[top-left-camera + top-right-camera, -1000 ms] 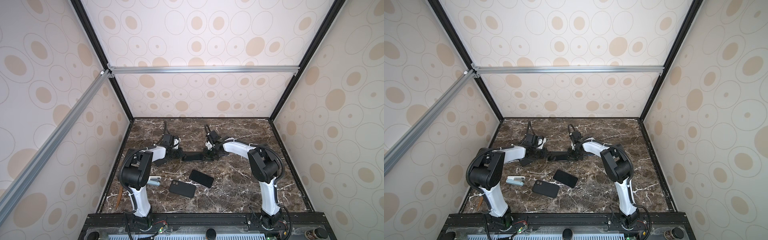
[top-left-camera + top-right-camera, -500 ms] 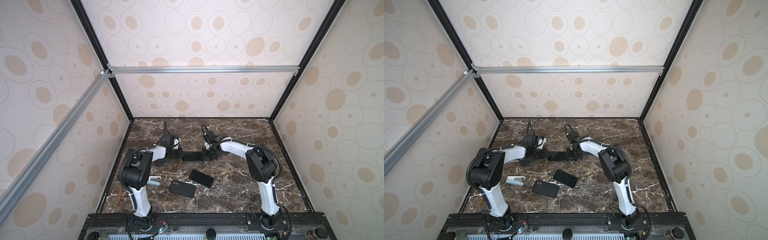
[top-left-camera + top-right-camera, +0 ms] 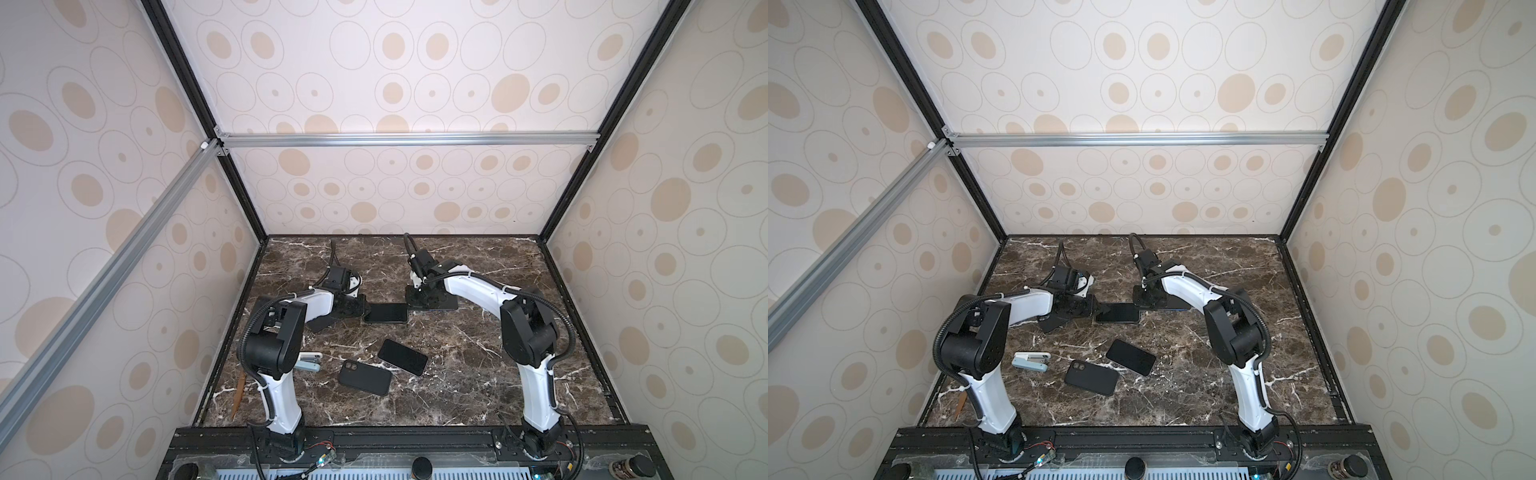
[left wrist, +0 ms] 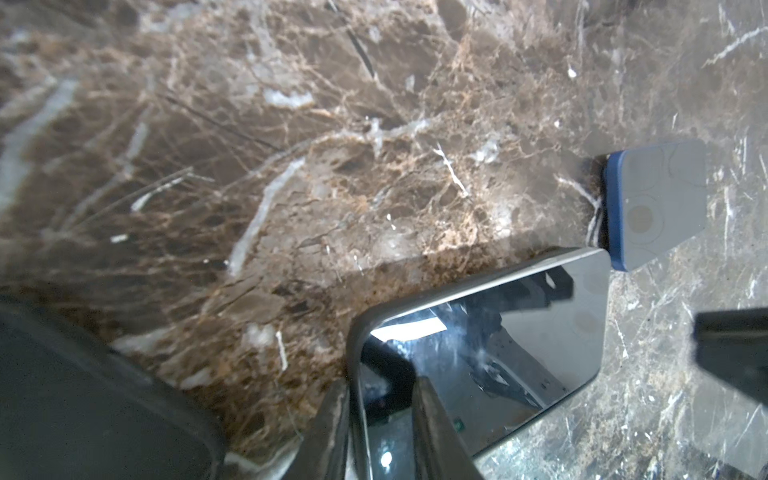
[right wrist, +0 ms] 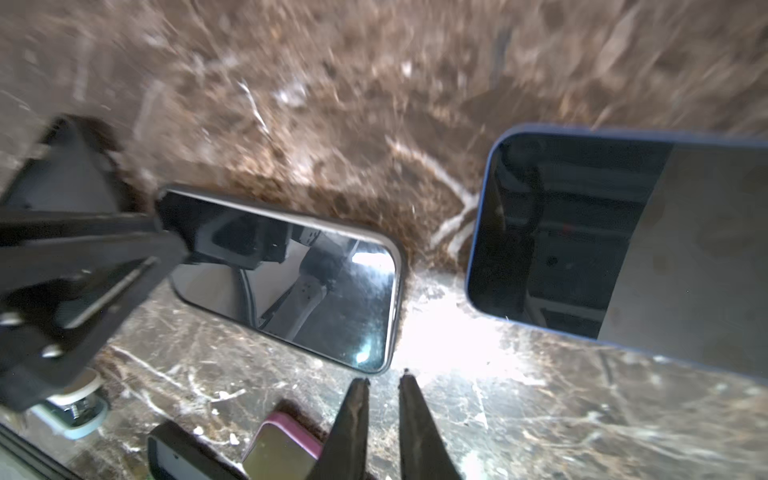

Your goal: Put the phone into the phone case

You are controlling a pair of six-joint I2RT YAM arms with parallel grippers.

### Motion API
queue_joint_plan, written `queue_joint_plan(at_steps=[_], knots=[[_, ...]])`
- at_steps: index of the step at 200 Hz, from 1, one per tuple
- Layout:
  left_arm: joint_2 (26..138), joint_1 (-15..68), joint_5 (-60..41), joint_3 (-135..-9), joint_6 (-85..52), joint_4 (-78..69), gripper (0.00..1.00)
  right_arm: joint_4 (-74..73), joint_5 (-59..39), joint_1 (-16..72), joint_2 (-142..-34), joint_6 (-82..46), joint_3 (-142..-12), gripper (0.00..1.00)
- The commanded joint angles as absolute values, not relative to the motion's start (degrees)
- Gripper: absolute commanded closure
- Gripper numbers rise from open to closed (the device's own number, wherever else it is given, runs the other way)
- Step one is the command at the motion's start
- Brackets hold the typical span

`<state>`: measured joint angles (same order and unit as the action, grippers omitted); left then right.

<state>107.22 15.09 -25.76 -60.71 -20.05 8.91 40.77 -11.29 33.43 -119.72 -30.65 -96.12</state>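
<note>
Left fingers (image 4: 436, 440) clamped on end of glossy black phone (image 5: 291, 286), judged seated in dark rimmed case (image 4: 355, 374); right fingers (image 5: 353, 432) slightly parted, empty. Next: grip eased off gently.

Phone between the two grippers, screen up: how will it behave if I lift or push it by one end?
The phone looks like a rigid slab, unlikely to flex. Its glossy screen mirrors the rig, so a grip there may slip. It seems to lie flat on the polished marble table, so a push likely slides or pivots it rather than tipping.
</note>
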Motion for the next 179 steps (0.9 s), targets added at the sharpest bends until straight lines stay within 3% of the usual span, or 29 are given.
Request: queue_joint_plan(at_steps=[1, 72, 179], knots=[[108.35, 15.69, -26.58, -60.99, -20.22, 11.92, 0.71, 42.18, -15.55, 30.86, -119.43, -28.57, -96.75, 0.81], [110.71, 15.71, -28.60, -62.51, -21.14, 11.21, 0.74, 39.95, -22.81, 29.48, -125.63, -28.14, -100.43, 0.85], [111.26, 15.11, -27.29, -63.27, -20.22, 13.27, 0.74, 42.71, -19.67, 29.15, -130.56, -27.09, -101.69, 0.88]])
